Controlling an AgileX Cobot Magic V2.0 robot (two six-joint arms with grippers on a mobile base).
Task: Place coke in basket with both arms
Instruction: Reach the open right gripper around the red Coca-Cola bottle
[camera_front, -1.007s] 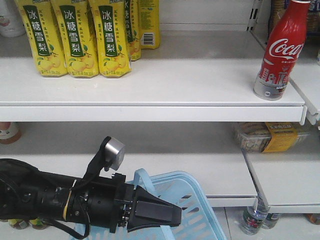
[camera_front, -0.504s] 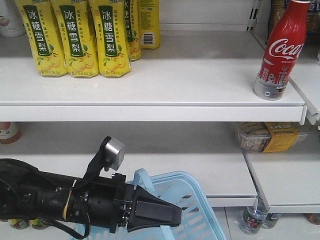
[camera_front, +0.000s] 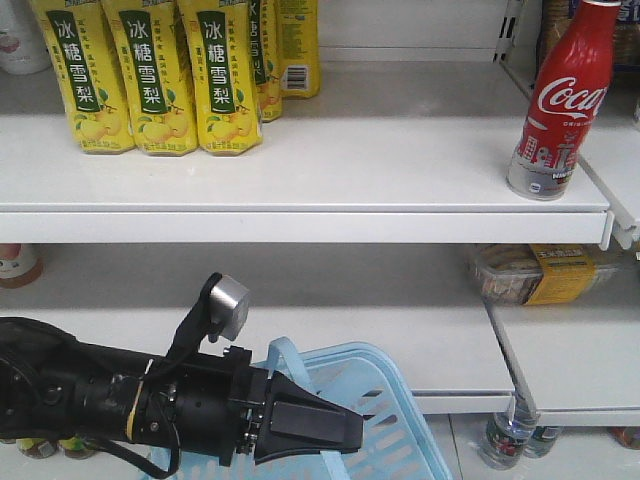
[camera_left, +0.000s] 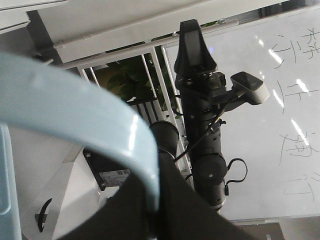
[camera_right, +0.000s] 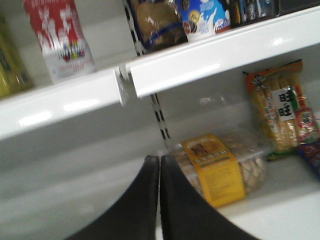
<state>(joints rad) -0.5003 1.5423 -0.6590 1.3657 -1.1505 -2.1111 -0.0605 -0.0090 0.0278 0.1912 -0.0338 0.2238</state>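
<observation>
Front: left claw (camera_front: 350, 430) grips basket (camera_front: 397, 402); wrist view: right claw (camera_right: 160, 161) closed.

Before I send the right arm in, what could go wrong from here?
The right gripper is shut; reaching like that would likely knock the Coke bottle over rather than grasp it.
The bottle stands at the right end of the shelf by the front edge, so a nudge could send it off.
The left gripper holds the basket by one handle only; it may tilt when loaded.

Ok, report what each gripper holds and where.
Left gripper grips the basket by its loop handle; right gripper is shut, holding nothing.
</observation>
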